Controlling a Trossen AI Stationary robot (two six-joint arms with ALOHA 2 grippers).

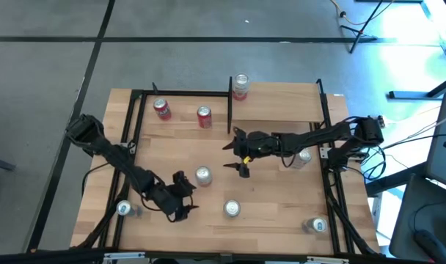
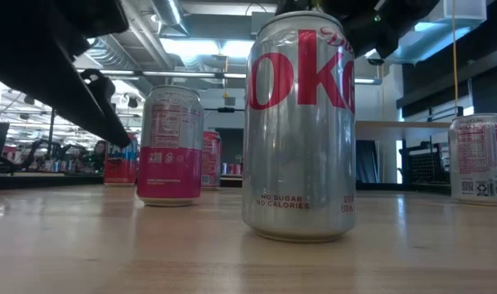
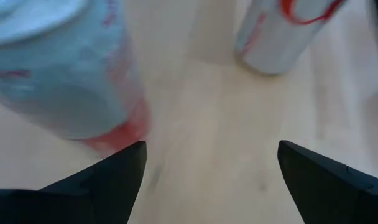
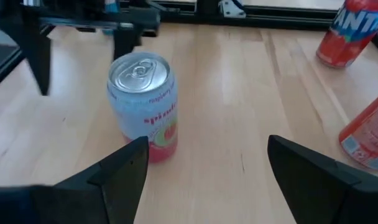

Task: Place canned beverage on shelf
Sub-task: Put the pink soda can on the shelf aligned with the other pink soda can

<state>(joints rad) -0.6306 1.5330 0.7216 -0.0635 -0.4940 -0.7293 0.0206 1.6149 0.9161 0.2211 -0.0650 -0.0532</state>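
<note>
A pink-and-silver Spindrift can (image 1: 202,175) stands upright on the table, left of centre, and shows in the right wrist view (image 4: 142,106) and the low view (image 2: 168,147). My left gripper (image 1: 188,192) is open just near-left of it, with the can beside one finger (image 3: 64,68). My right gripper (image 1: 235,158) is open to the can's far right and faces it (image 4: 207,140). A Diet Coke can (image 1: 232,209) stands nearer the front (image 2: 299,122). The shelf (image 1: 183,128), a light board between black posts at the far right, has two red cans (image 1: 162,108) (image 1: 204,116) on the table to its left.
Another can (image 1: 240,86) stands at the far edge. Silver cans stand at the right (image 1: 304,158), front right (image 1: 315,225) and front left (image 1: 125,210). Black frame rails (image 1: 327,139) run along the table's sides. The Spindrift can stands between the two grippers.
</note>
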